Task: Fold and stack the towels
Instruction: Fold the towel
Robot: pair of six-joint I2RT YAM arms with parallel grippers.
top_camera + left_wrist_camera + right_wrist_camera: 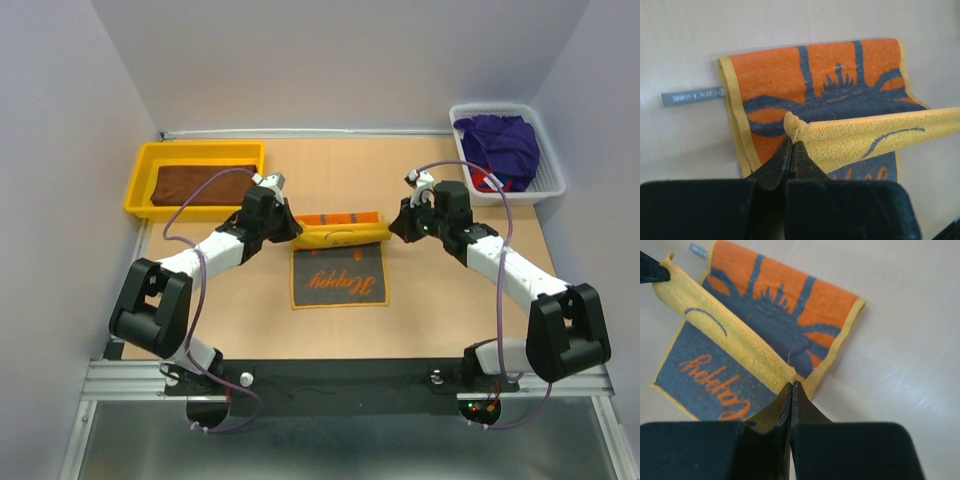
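Observation:
An orange towel (340, 275) with dark print and a yellow border lies mid-table, its far edge lifted and stretched between both grippers. My left gripper (297, 232) is shut on the towel's left corner (792, 125). My right gripper (392, 232) is shut on the right corner (794, 376). The yellow underside (875, 132) shows along the raised strip. A folded dark brown towel (203, 183) lies in the yellow tray (140, 190). A crumpled purple towel (500, 145) fills the white mesh basket (550, 180), with a bit of red cloth (497, 183) at its near edge.
The yellow tray stands at the back left and the mesh basket at the back right. Grey walls close in the left, right and far sides. A grey label (692, 96) sticks out from the orange towel's left edge.

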